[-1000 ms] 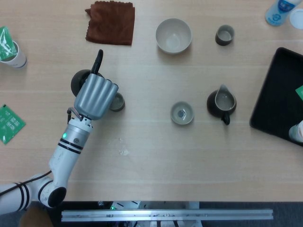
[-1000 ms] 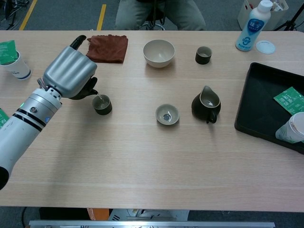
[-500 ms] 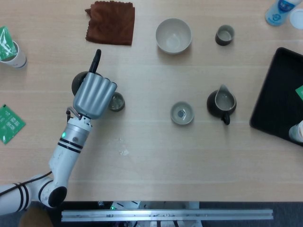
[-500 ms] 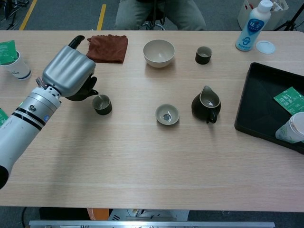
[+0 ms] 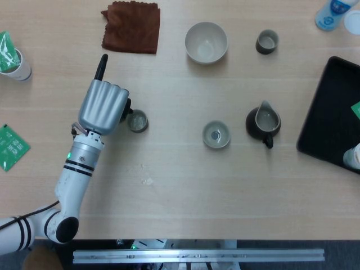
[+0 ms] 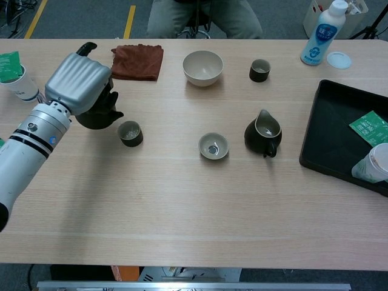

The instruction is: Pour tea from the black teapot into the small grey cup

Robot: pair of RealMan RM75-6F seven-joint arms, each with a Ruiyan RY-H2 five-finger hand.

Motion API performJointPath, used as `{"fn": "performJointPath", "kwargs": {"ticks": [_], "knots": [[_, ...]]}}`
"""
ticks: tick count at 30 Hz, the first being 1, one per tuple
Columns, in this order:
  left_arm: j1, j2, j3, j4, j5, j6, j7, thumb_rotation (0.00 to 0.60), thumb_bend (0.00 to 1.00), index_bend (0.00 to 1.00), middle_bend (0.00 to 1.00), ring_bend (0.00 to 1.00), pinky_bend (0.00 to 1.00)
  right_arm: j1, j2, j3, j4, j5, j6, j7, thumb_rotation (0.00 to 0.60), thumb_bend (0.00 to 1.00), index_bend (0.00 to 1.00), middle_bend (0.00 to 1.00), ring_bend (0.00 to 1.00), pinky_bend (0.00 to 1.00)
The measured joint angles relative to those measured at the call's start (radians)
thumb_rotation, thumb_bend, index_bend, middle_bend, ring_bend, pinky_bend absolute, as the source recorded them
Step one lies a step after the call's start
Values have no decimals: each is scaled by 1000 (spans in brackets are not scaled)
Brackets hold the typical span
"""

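Observation:
My left hand (image 5: pixel 103 106) grips the black teapot (image 6: pixel 98 115), which it holds just left of the small grey cup (image 6: pixel 130 133). The teapot's spout points toward the cup and stops short of its rim. In the head view the hand covers nearly all of the teapot (image 5: pixel 127 106), and the small grey cup (image 5: pixel 137 120) stands just right of the hand. Something pale shows inside the cup. My left hand (image 6: pixel 79 82) is seen from its back in the chest view. My right hand shows in neither view.
A brown cloth (image 5: pixel 131 26) lies behind the hand. A beige bowl (image 5: pixel 206 42), a second small cup (image 5: pixel 267 41), a small bowl (image 5: pixel 216 134) and a dark pitcher (image 5: pixel 262 122) stand to the right. A black tray (image 5: pixel 332 112) is at the right edge, a paper cup (image 5: pixel 12 57) at the left.
My left hand has turned the teapot a little beside the cup; the spout no longer hangs over the cup's rim.

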Motion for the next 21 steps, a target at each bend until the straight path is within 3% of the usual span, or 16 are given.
{"fn": "performJointPath", "kwargs": {"ticks": [14,21], "knots": [[31,78,-32,-77,-26,-22,-293,522,502,875,991,778,96,3,2,0,-16,0,-4,-17,600,0,429,362,210,229],[55,110,-26,-28,12,-18,-457,519,502,871,987,773,96,8,0,1,-21,-1,-10,-26,600,0,429,363,210,229]]}}
